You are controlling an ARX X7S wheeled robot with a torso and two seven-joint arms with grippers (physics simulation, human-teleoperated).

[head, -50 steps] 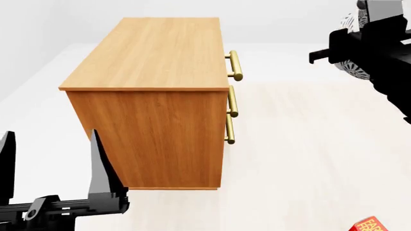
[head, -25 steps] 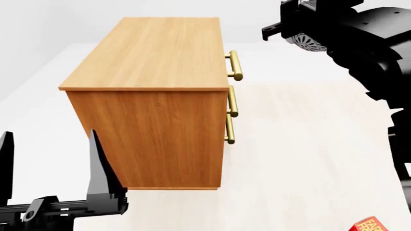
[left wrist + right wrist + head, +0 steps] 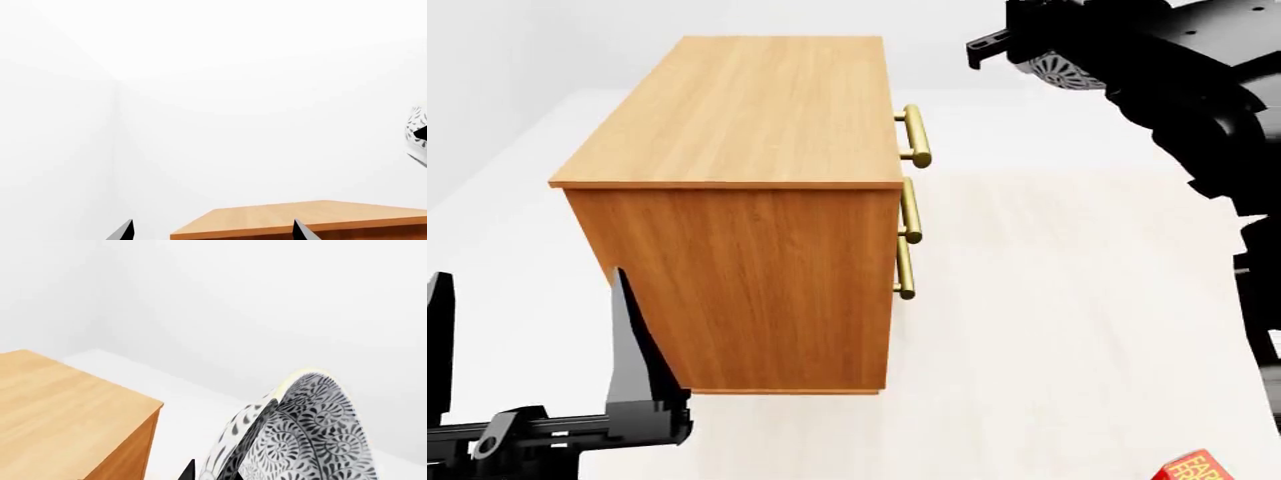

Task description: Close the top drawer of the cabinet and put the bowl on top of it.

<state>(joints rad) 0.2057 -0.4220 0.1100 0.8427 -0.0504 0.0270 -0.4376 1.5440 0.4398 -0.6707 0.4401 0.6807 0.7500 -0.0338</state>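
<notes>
Two steps, one apparently done: top drawer (image 3: 910, 135) looks shut; right gripper (image 3: 230, 467) clamps the bowl (image 3: 313, 435) beside the cabinet (image 3: 747, 200), next over its top; left gripper (image 3: 534, 345) gapes wide

Cabinet (image 3: 741, 200) stands on the floor (image 3: 1068, 330), handles facing right. Bowl (image 3: 1065, 72) in the right gripper (image 3: 1014, 45), above and right of the cabinet. Left gripper (image 3: 527, 350) before the cabinet's near-left corner.
</notes>
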